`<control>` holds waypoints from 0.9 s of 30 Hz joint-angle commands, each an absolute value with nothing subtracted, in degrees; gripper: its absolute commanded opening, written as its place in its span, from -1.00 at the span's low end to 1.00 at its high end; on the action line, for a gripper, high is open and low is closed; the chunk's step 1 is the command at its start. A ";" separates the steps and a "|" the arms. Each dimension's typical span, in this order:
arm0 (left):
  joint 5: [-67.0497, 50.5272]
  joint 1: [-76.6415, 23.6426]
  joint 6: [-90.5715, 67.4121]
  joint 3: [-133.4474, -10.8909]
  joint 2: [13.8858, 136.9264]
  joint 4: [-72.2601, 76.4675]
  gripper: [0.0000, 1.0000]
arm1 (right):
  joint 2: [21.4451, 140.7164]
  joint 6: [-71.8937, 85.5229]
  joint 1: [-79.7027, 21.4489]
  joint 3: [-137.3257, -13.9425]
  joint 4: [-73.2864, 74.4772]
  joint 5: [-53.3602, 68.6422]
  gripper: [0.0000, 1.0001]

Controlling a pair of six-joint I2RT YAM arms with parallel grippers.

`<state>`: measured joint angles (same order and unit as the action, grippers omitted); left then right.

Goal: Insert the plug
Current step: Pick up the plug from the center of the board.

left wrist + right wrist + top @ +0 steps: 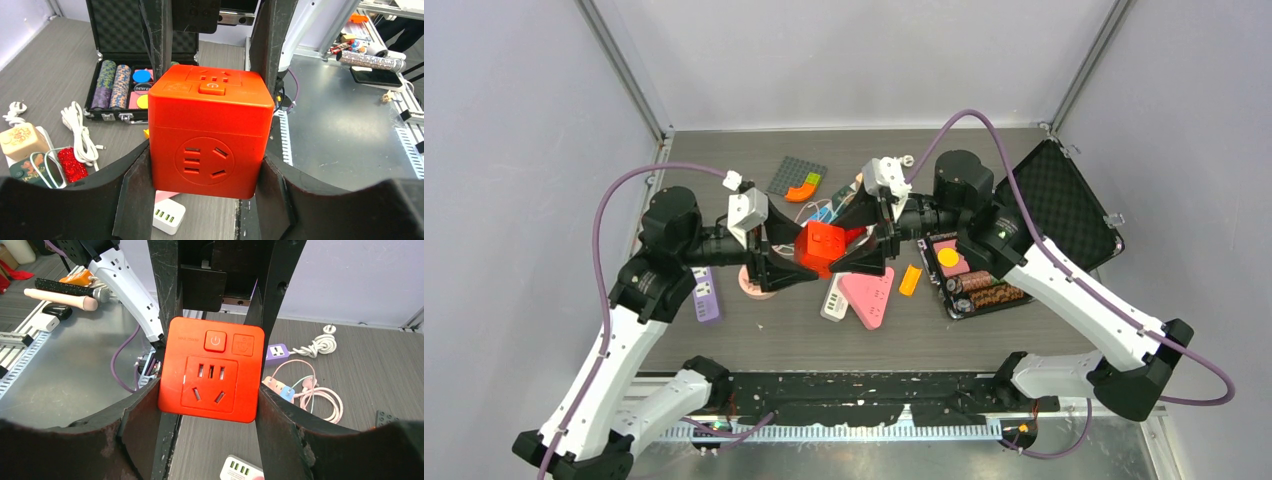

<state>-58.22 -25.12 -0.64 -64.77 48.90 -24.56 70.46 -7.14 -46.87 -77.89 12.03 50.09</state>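
And here you are with the red socket cube [822, 248] up off the table [754, 345], hanging between both arms! Your left claw [203, 156] is pressed against two opposite sides of it, clenched on the cube as far as its own camera shows. Your right claw [210, 388] is clamped on the cube from the opposite end. So the cube is lifted and presented, and that part looks done. What's left? The main event, I'd say: every socket face in view is bare (two faces from the left wrist, one from the right), with nothing plugged in anywhere. A white plug [328, 329] lies on the table at the end of its coiled cord, well apart from the cube. Neither claw is free to fetch it, so one of them would have to let go first. Quick count from these views: one cube, two claws, two white plugs on their cords, one purple power strip [276, 353], one small white charger [239, 470], one open case [122, 25] of chips
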 commanded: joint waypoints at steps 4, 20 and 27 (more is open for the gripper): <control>-59.91 -25.14 4.36 -68.28 49.80 -26.66 -1.00 | 68.51 -5.68 -47.29 -78.57 6.63 49.18 0.67; -59.77 -25.14 7.87 -69.81 51.01 -30.16 -1.00 | 75.64 -8.56 -48.49 -85.66 16.08 48.41 0.30; -60.09 -25.13 9.62 -71.40 51.73 -32.59 -1.00 | 76.29 -10.40 -48.65 -86.33 19.62 48.14 0.32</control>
<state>-57.63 -24.88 7.99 -67.77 51.88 -33.45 76.16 -8.64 -48.25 -84.03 17.72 48.49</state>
